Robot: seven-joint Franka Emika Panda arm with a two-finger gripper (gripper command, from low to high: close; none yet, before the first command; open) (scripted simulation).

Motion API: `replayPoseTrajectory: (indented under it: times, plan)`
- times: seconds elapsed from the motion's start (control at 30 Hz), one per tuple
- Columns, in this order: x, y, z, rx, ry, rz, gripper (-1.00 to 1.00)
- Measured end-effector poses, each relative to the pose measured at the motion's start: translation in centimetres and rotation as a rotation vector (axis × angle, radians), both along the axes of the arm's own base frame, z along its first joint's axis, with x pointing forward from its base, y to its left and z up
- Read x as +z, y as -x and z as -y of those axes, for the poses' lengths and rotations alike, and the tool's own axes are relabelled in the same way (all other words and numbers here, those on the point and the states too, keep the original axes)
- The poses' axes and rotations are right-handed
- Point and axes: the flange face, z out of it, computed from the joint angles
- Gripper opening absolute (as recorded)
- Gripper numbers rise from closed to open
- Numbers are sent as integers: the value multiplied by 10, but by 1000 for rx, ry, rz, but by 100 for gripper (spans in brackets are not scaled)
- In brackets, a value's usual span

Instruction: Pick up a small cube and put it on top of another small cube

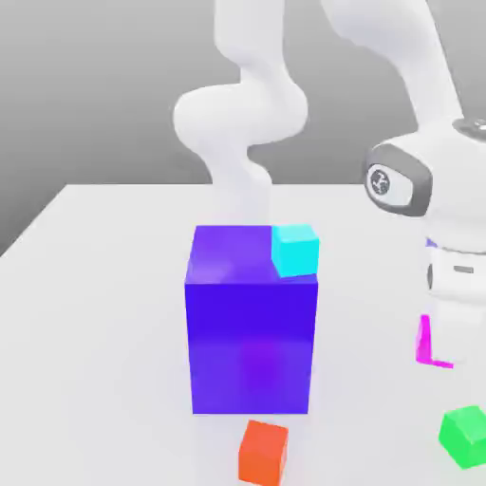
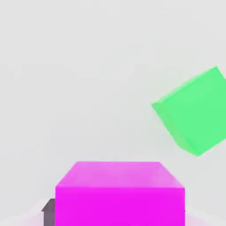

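White gripper, at the exterior view's right edge, is closed on the magenta cube, mid-height there. Green cube: lower right. Orange-red cube: bottom centre, near the blue-violet cube; cyan cube on top.

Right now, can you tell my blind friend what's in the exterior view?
A white robot arm's claw grips a small pink cube at the view's right, near a green cube. In the middle, a cyan cube sits on a big blue-violet cube, with an orange-red cube in front.
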Motion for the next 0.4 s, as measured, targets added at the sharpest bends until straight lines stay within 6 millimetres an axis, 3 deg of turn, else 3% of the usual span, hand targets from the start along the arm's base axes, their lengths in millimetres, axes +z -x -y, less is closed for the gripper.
replayPoseTrajectory:
  times: [0.13, 0.27, 0.3, 0.4]
  plan:
    - [13, -41, -14, 98, 3, 4, -100]
    - [-32, -50, -18, 119, 5, 6, -100]
    - [-42, -50, -18, 120, 5, 6, 100]
    - [-42, -50, -18, 120, 5, 6, 100]
